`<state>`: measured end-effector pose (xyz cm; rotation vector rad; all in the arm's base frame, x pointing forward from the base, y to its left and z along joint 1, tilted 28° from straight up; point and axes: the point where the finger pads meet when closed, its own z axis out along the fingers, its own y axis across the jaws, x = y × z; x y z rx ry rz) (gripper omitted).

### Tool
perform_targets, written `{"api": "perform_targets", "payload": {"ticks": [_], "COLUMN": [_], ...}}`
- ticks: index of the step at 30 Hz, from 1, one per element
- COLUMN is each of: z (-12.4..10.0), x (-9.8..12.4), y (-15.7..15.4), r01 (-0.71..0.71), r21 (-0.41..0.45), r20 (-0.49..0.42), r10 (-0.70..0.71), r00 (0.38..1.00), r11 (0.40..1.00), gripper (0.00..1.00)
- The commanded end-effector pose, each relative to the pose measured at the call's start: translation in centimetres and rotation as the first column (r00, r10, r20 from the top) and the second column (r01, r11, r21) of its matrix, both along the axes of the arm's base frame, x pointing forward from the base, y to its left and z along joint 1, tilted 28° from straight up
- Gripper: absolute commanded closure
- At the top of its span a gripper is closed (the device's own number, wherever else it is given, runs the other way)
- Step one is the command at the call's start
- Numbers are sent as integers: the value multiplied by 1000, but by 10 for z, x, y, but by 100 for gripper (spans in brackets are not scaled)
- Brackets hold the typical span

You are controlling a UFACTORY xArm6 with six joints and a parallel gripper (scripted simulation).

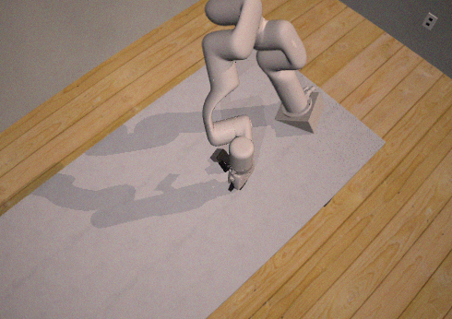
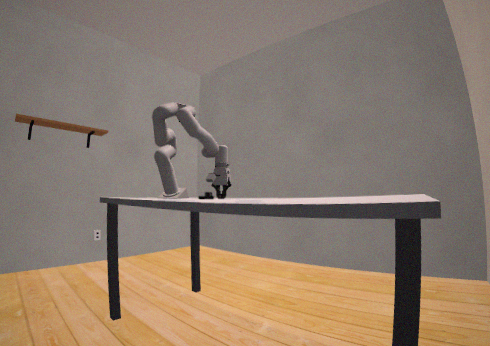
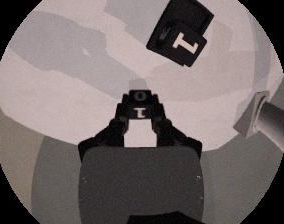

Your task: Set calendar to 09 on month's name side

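Toward the table's short edge by the arm's base, top view
The xArm Gripper [image 1: 237,186] [image 2: 221,195] [image 3: 140,101] points down at the white table [image 1: 138,265] [image 2: 320,207] [image 3: 58,112], between its long edges. Dark shapes [image 1: 223,159] lie beside it, too small to tell apart.

Near the tabletop's front edge, exterior view
The xArm 6 [image 2: 161,128] [image 1: 249,26] [image 3: 274,120] reaches down; the fingertips are just above or at the tabletop, which I cannot tell. Beside them sits the black calendar tray [image 2: 201,197] [image 3: 194,15].

In from the table's edges, wrist view
The fingers pinch a black number cube [image 3: 140,112] showing 0 and 1. Well apart from it, the second number cube [image 3: 185,44] stands at one end of the tray, a white 1 on its visible face.
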<state>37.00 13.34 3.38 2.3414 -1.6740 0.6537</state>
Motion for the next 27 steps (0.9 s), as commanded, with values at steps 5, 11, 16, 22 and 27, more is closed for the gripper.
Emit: {"api": "perform_targets", "payload": {"ticks": [5,11,16,22,27], "z": [1,1,1,1,1], "x": [1,1,1,1,1], "y": [1,1,1,1,1], "r01": [-1,-1,-1,-1,-1], "r21": [2,2,2,2,2], "r20": [3,3,3,3,3], "r10": [1,1,1,1,1], "r00": [1000,1000,1000,1000,1000], "r11": [1000,1000,1000,1000,1000], "gripper": [73,69,65,57,53]}}
